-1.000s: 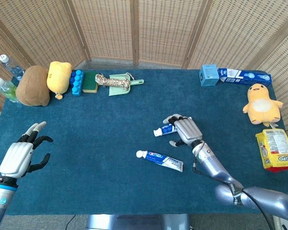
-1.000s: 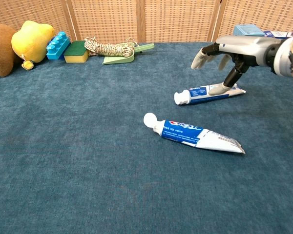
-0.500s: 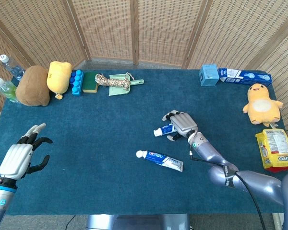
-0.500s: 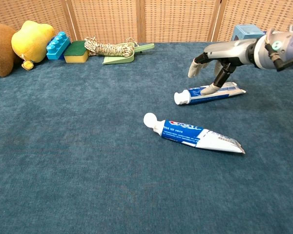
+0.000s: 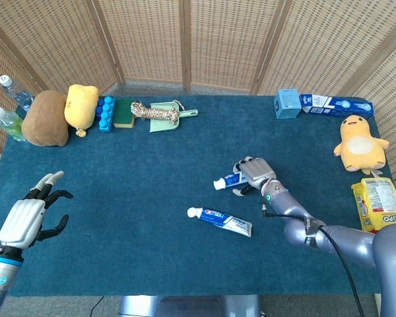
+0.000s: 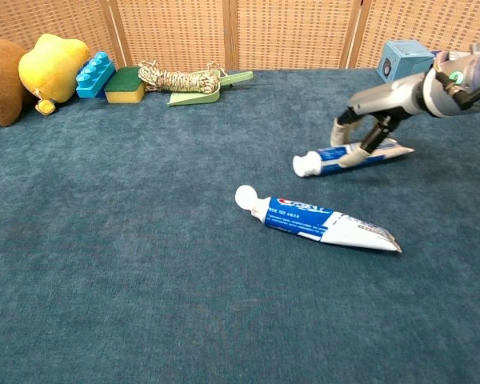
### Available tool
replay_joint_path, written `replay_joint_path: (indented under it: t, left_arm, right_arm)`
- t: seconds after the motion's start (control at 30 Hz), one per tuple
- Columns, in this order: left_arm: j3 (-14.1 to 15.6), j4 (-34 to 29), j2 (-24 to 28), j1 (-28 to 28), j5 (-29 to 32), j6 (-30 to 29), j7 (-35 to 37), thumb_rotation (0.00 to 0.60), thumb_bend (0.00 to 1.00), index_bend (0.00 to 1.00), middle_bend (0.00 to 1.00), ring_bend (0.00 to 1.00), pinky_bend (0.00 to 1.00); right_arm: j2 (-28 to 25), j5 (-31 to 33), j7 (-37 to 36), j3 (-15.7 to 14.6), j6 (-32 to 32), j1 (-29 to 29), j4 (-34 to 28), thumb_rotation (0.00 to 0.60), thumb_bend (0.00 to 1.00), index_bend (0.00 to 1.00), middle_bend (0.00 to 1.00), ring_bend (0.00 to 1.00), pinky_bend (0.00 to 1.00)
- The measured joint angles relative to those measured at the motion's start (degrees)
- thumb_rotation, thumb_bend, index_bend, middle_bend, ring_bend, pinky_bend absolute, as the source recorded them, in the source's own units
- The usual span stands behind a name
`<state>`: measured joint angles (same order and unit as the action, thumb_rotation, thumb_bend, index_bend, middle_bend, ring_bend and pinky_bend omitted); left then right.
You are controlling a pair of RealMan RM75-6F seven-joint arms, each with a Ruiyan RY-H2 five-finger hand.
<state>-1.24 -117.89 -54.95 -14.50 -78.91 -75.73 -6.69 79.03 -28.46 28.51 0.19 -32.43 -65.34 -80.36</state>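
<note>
Toothpaste tube on the far right is under my right hand, fingers curling onto it; left hand hangs spread, holding nothing. Next I'd firm up the grip before lifting.

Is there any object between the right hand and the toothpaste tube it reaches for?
No, nothing visible. The right hand already has its fingers down on the farther toothpaste tube; the nearer toothpaste tube lies apart, closer to the camera.

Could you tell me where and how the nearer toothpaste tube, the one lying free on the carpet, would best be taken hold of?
Probably across the middle of the nearer toothpaste tube, coming down from above. It lies flat with both long sides clear. The body is fullest behind the white cap, while the crimped tail tapers thin and offers little to pinch.
</note>
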Motion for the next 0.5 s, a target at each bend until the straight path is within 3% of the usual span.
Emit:
replay_joint_path:
  t: [0.3,0.4,0.47,0.5]
  left_arm:
    - [-0.2,-0.2,-0.4,-0.1,-1.2,0.5,0.3,0.6,0.38,0.31,0.02,0.0,0.17]
    - [-0.3,-0.3,-0.5,-0.1,-1.7,0.5,0.4,0.6,0.38,0.31,0.02,0.0,0.17]
    - [-0.1,-0.4,-0.4,0.1,-2.1,0.2,0.5,0.6,0.38,0.31,0.02,0.0,0.17]
    - [-0.1,-0.5,-0.3,0.3,-2.3,0.1,0.5,0.6,0.38,0.31,0.02,0.0,0.17]
  right_arm:
    - [-3.5,4.1,2.4,-4.1,-6.8,-1.5,-9.5,0.322,0.33,0.25,0.22,0.13,0.26]
    - [-3.9,3.0,2.5,-4.4,-8.7,-1.1,-10.8,0.409,0.33,0.25,0.22,0.13,0.26]
    - [-3.9,1.3,2.1,-4.3,-9.3,-0.6,-10.8,0.526,0.32,0.24,0.22,0.12,0.26]
    - [-3.8,0.2,1.8,-4.2,-9.6,-0.2,-10.7,0.554,0.31,0.24,0.22,0.12,0.26]
